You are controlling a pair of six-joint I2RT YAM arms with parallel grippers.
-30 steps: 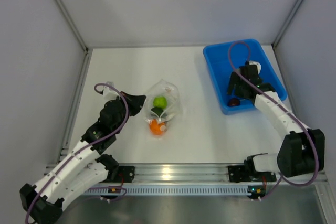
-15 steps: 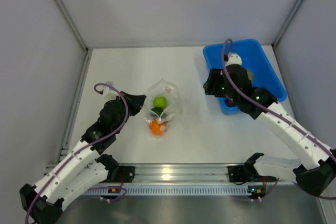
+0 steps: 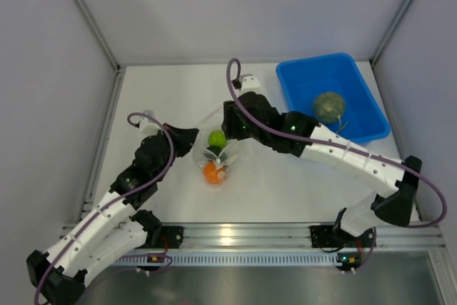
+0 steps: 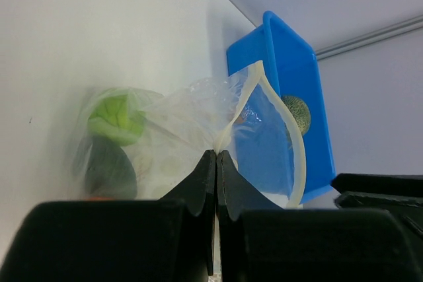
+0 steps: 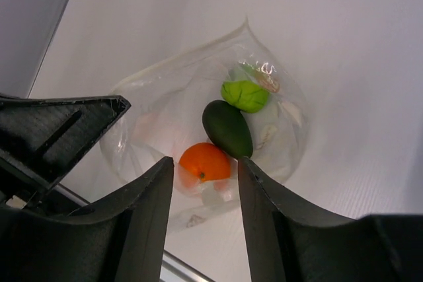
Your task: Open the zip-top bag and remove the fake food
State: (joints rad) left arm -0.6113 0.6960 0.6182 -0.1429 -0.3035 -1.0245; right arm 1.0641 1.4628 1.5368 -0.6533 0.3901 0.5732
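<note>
Swinging from blue bin [image 3: 351, 81] to zip-top bag [image 3: 233, 152] — right fingers [image 5: 140, 224] spread; left fingers [image 4: 195, 193] still pinching rim.

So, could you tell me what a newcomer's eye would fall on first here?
The bright blue bin at the far right, with a netted melon in it, stands out most. Mid-table, the zip-top bag holds an orange and green pieces; the left fingers pinch its edge, the right fingers hover open above.

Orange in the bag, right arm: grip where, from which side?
Take the orange across its round middle, right gripper descending through the bag's held-open mouth. The dark piece touches one side, so set the fingers on the two free flanks.
</note>
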